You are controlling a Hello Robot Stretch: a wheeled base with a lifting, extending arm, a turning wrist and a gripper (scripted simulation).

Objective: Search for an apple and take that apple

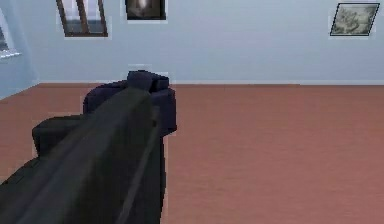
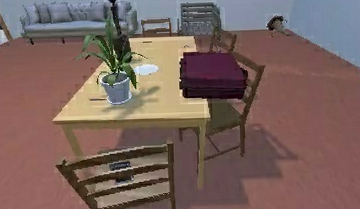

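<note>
In the arm side view a wooden table (image 2: pixel 153 98) carries a potted plant (image 2: pixel 116 88) at its 9 o'clock, a white plate (image 2: pixel 147 70) near the middle and a dark red folded stack (image 2: pixel 212 73) at 3 o'clock. A chair (image 2: pixel 140 157) stands at 6 o'clock and a grey sofa (image 2: pixel 70 18) at 11. I cannot tell where the apple is, nor the gripper's state.

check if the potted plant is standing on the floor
No, the potted plant stands in its grey pot on the wooden table, close to a white plate.
</note>
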